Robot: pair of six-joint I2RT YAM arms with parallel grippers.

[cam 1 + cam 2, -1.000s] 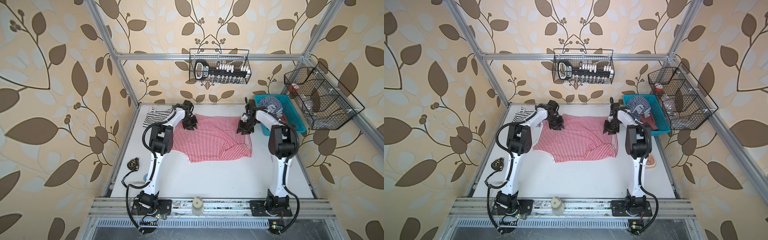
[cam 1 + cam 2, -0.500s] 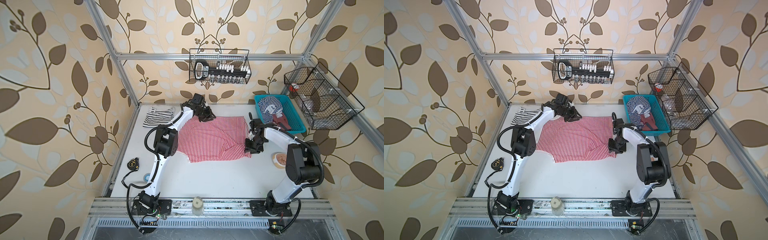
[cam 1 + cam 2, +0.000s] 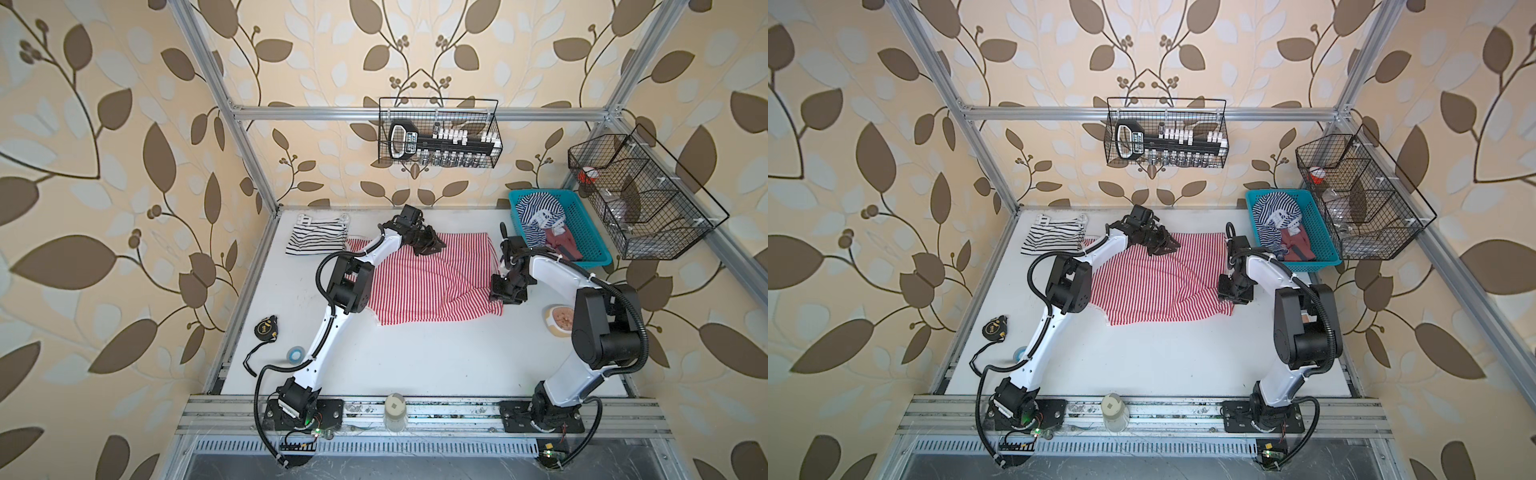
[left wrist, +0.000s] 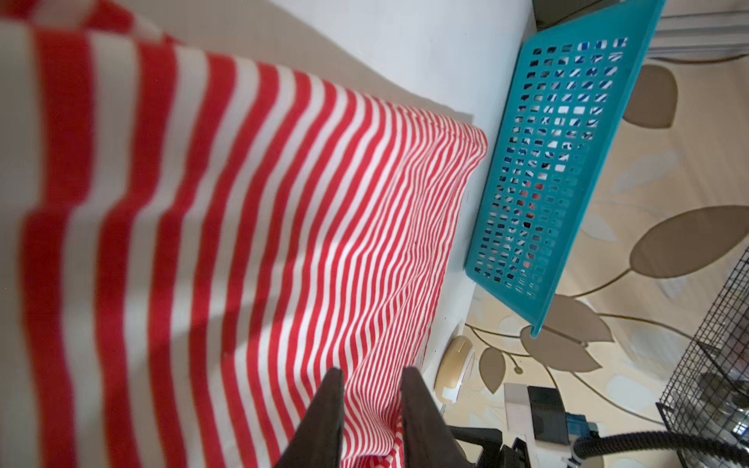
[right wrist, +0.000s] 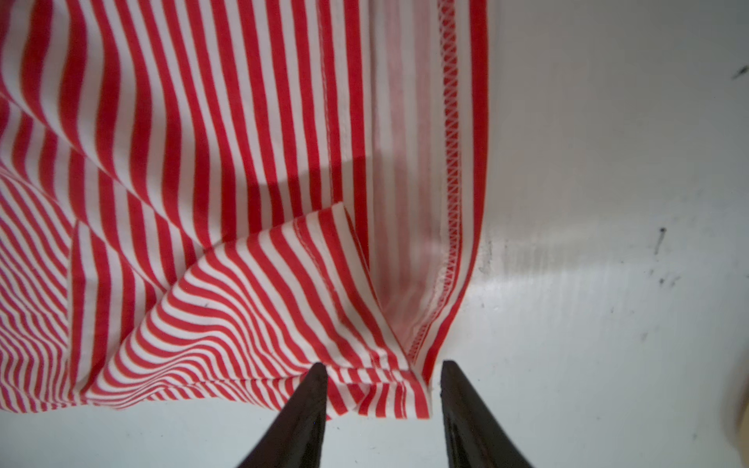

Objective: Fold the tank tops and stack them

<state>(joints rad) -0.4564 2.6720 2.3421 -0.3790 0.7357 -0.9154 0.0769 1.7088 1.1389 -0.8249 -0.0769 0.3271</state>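
Between my right gripper's fingers, the near corner of the red-striped tank top lies bunched on the table; the jaws stand apart on either side of it with daylight showing, so I judge nothing is pinched there. It sits at that corner because that is the hem end of the fold. My left gripper works the edge of the same top farthest from that corner; its fingers are narrowly spaced with striped cloth running up between them, but I cannot tell whether they bite on the fabric. Taking that top as my landmark: it lies spread on the table with a diagonal ridge across it, so the fold looks barely begun. The black-striped tank top rests folded just beyond its far corner on the left arm's side, touching or nearly so, presumably the base of the stack. The teal basket stands beside the top's far corner on the right arm's side, holding more garments.
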